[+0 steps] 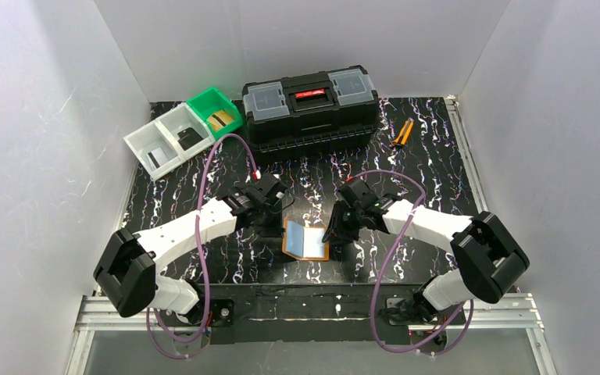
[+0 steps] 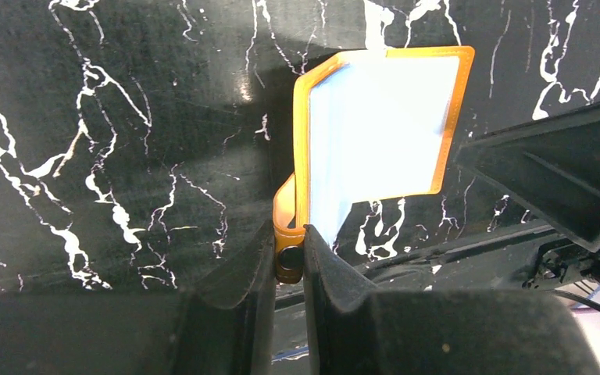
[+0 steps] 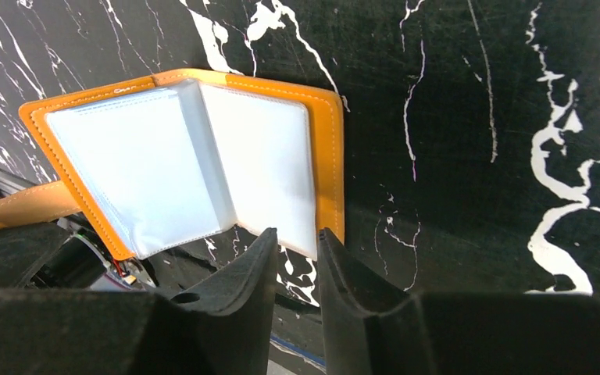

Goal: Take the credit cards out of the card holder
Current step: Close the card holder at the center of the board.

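Looking down from the top camera, I see the card holder (image 1: 306, 240) lying unfolded on the black marbled tabletop (image 1: 437, 156), between my two arms and near the front edge. Its orange cover faces down and its clear, bluish pockets (image 3: 148, 172) face up.

On the left wrist view, my left tool (image 2: 289, 234) is squeezed narrow on the holder's orange strap (image 2: 283, 205). Both fingers press against the tab that carries the dark snap (image 2: 289, 256). The leaf on that side seems lifted a little off the tabletop, though I cannot be sure.

My right tool (image 3: 297, 238) sits at the lower edge of the other leaf, with its fingers drawn in to a narrow gap. The bottom corner of a clear pocket page reaches into that gap. I cannot tell whether the fingers clamp it or merely stand around it.

Well apart from all this, at the far left of the tabletop, a dark credit card and a light grey one lie in the white bins (image 1: 134, 148). A gold-tan card (image 1: 220, 119) lies in the green bin (image 1: 203, 100) just beside them. A black toolbox (image 1: 310, 105) stands at the far middle, next to the green bin. A slim orange tool lies to its right.
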